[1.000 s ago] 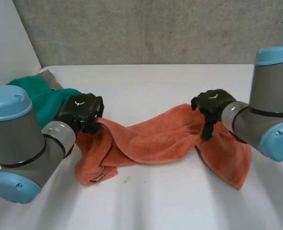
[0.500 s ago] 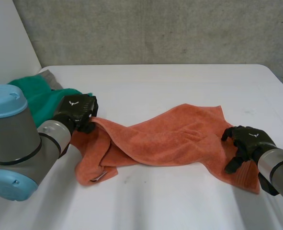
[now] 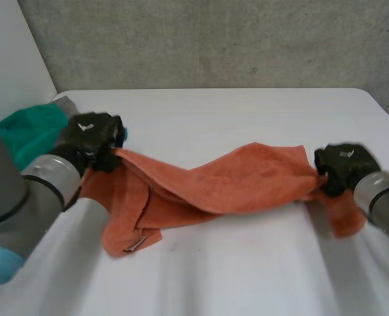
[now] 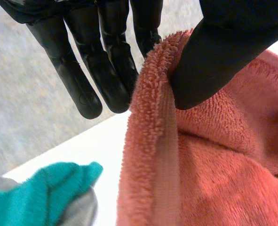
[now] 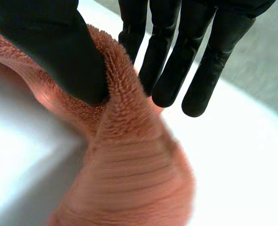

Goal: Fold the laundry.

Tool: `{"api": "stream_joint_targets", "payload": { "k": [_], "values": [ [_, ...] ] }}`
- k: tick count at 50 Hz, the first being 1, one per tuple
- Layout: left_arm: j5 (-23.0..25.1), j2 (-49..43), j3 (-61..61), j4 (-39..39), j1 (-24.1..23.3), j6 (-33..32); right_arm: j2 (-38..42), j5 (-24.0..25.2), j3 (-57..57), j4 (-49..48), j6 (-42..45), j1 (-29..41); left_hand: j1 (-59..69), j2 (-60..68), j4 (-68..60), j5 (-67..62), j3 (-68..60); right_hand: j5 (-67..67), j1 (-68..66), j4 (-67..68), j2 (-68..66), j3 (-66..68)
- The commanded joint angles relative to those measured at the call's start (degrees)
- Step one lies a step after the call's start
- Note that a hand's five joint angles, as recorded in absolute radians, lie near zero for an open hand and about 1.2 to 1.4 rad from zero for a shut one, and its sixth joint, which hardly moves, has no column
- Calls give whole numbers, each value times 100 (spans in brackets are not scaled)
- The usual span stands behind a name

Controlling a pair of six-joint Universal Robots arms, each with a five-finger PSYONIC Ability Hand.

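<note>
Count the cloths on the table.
3. An orange towel stretches between the left hand and the right hand; a green cloth lies beside the left hand, a grey cloth against it. More may be hidden.

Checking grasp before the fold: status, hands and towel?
Left hand pinching orange towel at left end. Right hand pinching right end. Towel slung between, partly on table. Green cloth beside left hand, not caught.
</note>
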State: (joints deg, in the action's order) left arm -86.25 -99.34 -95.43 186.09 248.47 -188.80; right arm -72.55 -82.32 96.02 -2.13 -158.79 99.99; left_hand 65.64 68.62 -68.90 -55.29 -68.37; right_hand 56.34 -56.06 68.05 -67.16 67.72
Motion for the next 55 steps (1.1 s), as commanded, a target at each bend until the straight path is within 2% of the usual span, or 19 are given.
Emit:
{"api": "stream_joint_targets", "payload": {
  "k": [1, 7, 10, 16, 23, 27, 28, 31, 32, 35, 36, 37, 41, 46, 51, 55],
  "values": [
    [73, 1267, -2, -897, 184, -427, -1375, 41, -1319, 2177, 2085, 11, 1436, 1138, -1110, -1471, -1163, 1366, -2394, 1195, -1284, 1228],
    [108, 1242, -107, -1295, 158, -1386, -1271, 129, -2244, 3384, 2581, -6, 1436, 1138, -1110, -1471, -1163, 1366, -2394, 1195, -1284, 1228],
    [91, 865, -151, -1286, 114, -1747, -771, 138, -2561, 3666, 2625, 3, 1436, 1138, -1110, -1471, -1163, 1366, -2394, 1195, -1284, 1228],
    [47, -741, 523, -1146, 149, -1897, 502, 6, -3201, 3755, 2713, 73, 1436, 1138, -1110, -1471, -1163, 1366, -2394, 1195, -1284, 1228],
    [29, -1790, 1956, -909, 105, -1888, 1620, -170, -4449, 3483, 2494, 169, 1436, 1138, -1110, -1471, -1163, 1366, -2394, 1195, -1284, 1228],
    [-32, -1957, 2800, 21, 114, -1871, 1999, -381, -5583, 2623, 2055, 433, 1436, 1138, -1110, -1471, -1163, 1366, -2394, 1195, -1284, 1228],
    [-84, -1931, 3045, 589, 105, -1888, 2043, -416, -5994, 2081, 1880, 477, 1436, 1138, -1110, -1471, -1163, 1366, -2394, 1195, -1284, 1228],
    [-111, -1844, 3241, 1628, 79, -1879, 2017, -434, -6471, 1130, 1624, 539, 1436, 1138, -1110, -1471, -1163, 1366, -2394, 1195, -1284, 1228],
    [-137, -1721, 3311, 2424, 53, -1923, 1982, -460, -6673, 448, 1467, 556, 1436, 1138, -1110, -1471, -1163, 1366, -2394, 1195, -1284, 1228],
    [-173, -1422, 3355, 3466, 114, -1923, 1763, -504, -6754, -714, 1176, 565, 1436, 1138, -1110, -1471, -1163, 1366, -2394, 1195, -1284, 1228],
    [-155, -1230, 3329, 3939, 131, -1897, 1692, -513, -6737, -902, 1140, 565, 1436, 1138, -1110, -1471, -1163, 1366, -2394, 1195, -1284, 1228],
    [-147, -1158, 3312, 4057, 123, -1906, 1631, -521, -6710, -1008, 1123, 565, 1436, 1138, -1110, -1471, -1163, 1366, -2394, 1195, -1284, 1228],
    [-146, -1026, 3285, 3848, 96, -1897, 1525, -486, -6631, -1018, 1114, 556, 1436, 1138, -1110, -1471, -1163, 1366, -2394, 1195, -1284, 1228],
    [-138, -982, 2882, 2917, 79, -1871, 1507, -390, -6263, -474, 1123, 565, 1436, 1138, -1110, -1471, -1163, 1366, -2394, 1195, -1284, 1228],
    [-138, -1061, 2040, 2152, 53, -1853, 1682, 48, -5631, 377, 1149, 539, 1436, 1138, -1110, -1471, -1163, 1366, -2394, 1195, -1284, 1228],
    [-155, -1314, 1363, 2027, 88, -1862, 2104, 269, -5173, 906, 1368, 521, 1436, 1138, -1110, -1471, -1163, 1366, -2394, 1195, -1284, 1228]
  ]
}}
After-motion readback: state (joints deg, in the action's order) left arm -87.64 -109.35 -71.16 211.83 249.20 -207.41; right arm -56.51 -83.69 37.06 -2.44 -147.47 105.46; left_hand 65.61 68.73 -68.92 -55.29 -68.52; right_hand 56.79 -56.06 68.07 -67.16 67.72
